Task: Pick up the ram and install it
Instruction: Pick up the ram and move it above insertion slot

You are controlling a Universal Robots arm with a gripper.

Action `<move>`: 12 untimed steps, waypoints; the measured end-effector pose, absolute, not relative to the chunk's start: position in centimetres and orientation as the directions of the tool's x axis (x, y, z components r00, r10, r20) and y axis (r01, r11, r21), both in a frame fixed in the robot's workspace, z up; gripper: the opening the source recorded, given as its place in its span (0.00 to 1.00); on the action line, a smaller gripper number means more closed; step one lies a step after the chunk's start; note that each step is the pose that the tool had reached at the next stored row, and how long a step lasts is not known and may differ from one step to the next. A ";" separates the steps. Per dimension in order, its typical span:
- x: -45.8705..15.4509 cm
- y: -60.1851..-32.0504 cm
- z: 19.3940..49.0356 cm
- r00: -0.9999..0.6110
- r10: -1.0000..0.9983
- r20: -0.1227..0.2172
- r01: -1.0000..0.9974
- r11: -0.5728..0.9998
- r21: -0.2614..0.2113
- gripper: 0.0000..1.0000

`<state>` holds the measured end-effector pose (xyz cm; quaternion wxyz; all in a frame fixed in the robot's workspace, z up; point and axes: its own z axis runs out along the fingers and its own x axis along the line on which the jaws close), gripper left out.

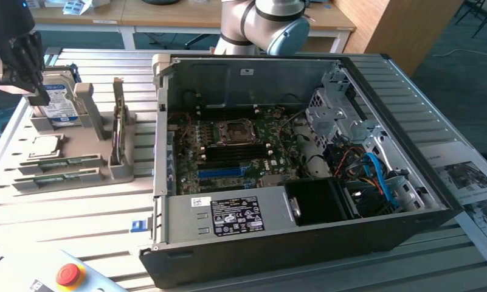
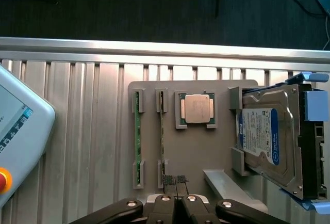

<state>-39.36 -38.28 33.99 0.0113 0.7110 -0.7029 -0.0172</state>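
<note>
The ram (image 2: 162, 131) sits in its grey holder (image 2: 206, 152) on the desk (image 2: 93, 131) — not picked up yet. My end effector (image 2: 175, 180) hangs near the ram's end, fingers together, holding nothing. The computer case (image 1: 252, 255) stands well apart — I think all the work is left.

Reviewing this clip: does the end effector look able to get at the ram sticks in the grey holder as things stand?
Probably yes. The end effector hangs shut above the holder, close to the nearer ram stick; nothing covers the sticks. It would need to open first.
</note>
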 end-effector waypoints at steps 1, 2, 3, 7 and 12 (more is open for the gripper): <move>-39.4 -38.3 34.0 0.011 -1.000 -0.009 -0.999 -0.012 0.040 0.10; -39.4 -38.3 34.0 0.011 -1.000 -0.009 -0.999 -0.012 0.040 0.10; -39.4 -38.3 34.0 0.011 -1.000 -0.009 -0.999 -0.012 0.040 0.10; -39.4 -38.3 34.0 0.011 -1.000 -0.009 -0.999 -0.012 0.040 0.10; -39.4 -38.3 34.0 0.011 -1.000 -0.009 -0.999 -0.012 0.040 0.16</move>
